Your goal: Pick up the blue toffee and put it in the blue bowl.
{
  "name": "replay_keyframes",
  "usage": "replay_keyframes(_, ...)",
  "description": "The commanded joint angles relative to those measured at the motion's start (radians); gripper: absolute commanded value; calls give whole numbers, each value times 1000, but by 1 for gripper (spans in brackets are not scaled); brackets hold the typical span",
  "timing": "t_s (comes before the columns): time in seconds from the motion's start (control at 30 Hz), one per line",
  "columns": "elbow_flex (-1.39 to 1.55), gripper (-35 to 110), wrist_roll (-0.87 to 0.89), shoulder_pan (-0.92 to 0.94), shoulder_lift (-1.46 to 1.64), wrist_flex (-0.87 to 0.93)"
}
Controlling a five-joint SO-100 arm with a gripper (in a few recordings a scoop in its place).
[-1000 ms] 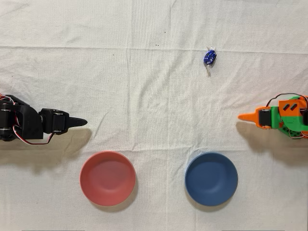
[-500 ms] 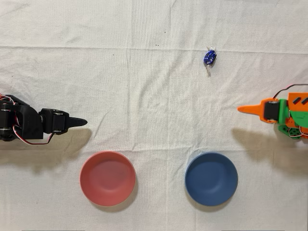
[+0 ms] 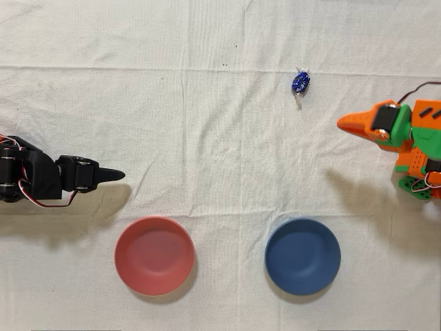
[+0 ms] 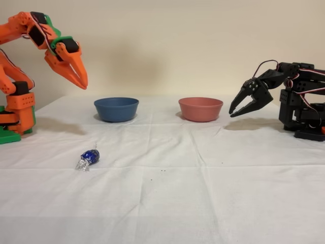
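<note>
Blue bowl (image 4: 116, 109) and red-pink bowl (image 4: 200, 109) sitting empty; blue toffee (image 4: 90, 156) lying on the counter (image 4: 203, 178), near-left of the blue bowl; orange gripper (image 4: 81, 80) hovering raised, jaws together.

Looks like a small robotics lab or hobby test bench, not a lived-in room. Staged on a table (image 4: 244, 203) draped in creased white cloth, backed by a bare beige wall. Clamped at opposite edges of the table: a 3D-printed orange arm (image 4: 20, 96) with green parts and an idle black arm (image 4: 299, 104), both with exposed servos and loose red and white wiring. Laid out as props between them: a blue bowl (image 4: 116, 109), a red-pink bowl (image 4: 200, 109) and a blue toffee (image 4: 90, 157) nearer the front edge.
</note>
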Motion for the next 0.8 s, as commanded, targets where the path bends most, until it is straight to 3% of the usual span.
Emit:
replay_keyframes(0.0,-81,3,29,80,-38,-2)
replay_keyframes(0.47,-107,3,-23,247,-238,-12)
replay_keyframes(0.77,-164,23,29,255,-362,-18)
